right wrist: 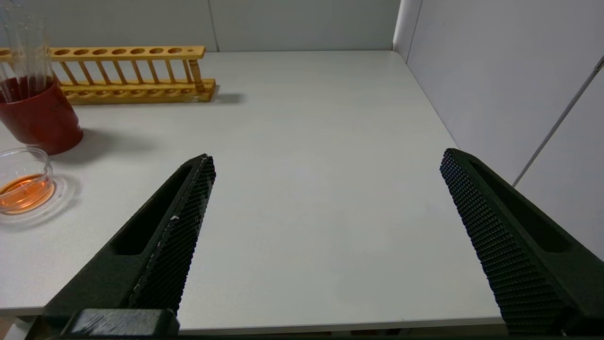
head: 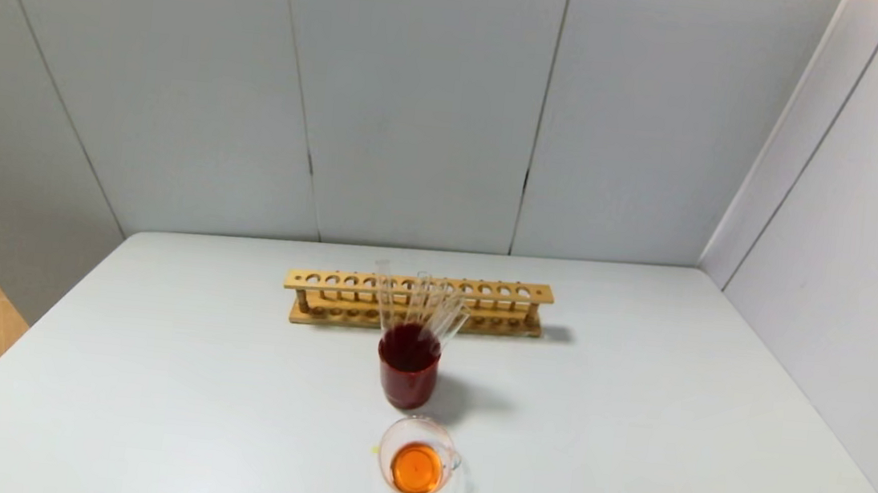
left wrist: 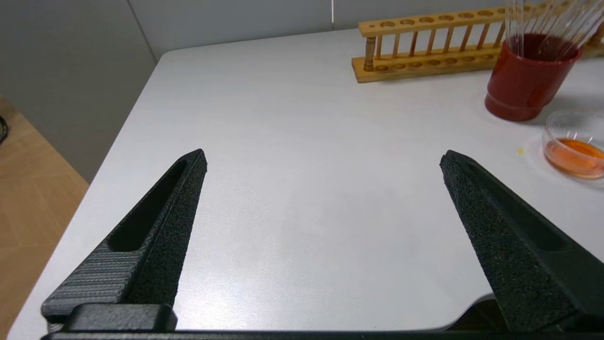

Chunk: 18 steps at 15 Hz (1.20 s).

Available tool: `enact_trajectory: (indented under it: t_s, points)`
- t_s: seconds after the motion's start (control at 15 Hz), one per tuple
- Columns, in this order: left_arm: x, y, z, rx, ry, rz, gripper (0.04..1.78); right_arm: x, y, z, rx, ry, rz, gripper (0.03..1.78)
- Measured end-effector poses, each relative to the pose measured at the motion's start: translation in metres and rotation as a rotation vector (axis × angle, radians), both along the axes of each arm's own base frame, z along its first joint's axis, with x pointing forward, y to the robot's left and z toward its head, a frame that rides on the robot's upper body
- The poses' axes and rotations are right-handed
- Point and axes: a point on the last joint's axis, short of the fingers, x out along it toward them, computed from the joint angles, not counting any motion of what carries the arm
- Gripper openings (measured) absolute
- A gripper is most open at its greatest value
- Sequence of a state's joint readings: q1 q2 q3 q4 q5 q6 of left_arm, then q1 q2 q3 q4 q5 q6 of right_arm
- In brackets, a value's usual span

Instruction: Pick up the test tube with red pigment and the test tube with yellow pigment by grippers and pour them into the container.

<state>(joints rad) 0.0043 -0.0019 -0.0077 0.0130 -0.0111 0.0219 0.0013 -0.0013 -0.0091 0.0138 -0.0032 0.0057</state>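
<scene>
Orange liquid fills the container (head: pixel 419 460); behind it, clear tubes (head: pixel 421 303) stand in a dark-red beaker (head: pixel 407 375); both grippers (left wrist: pixel 323 160) (right wrist: pixel 325 160) gape empty.

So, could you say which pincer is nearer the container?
Left, but barely: left pincer hangs left of the container, right pincer right of it, both near the table's front edge.

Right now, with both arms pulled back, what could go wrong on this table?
1. The clear test tubes lean loosely in the dark-red beaker; a nudge could tip it and spill them.
2. The low glass container of orange liquid sits just in front of the beaker, so a reach over it may knock it.
3. The open left end effector and right end effector hold nothing.
</scene>
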Motion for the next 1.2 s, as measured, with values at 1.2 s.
enact_trajectory:
  t_s: [1.2]
  points:
    - [0.0006,0.0003,-0.0002,-0.031,-0.011,0.012,1.75,-0.0001,0.0,0.0003,-0.002,0.0,0.0,1.74]
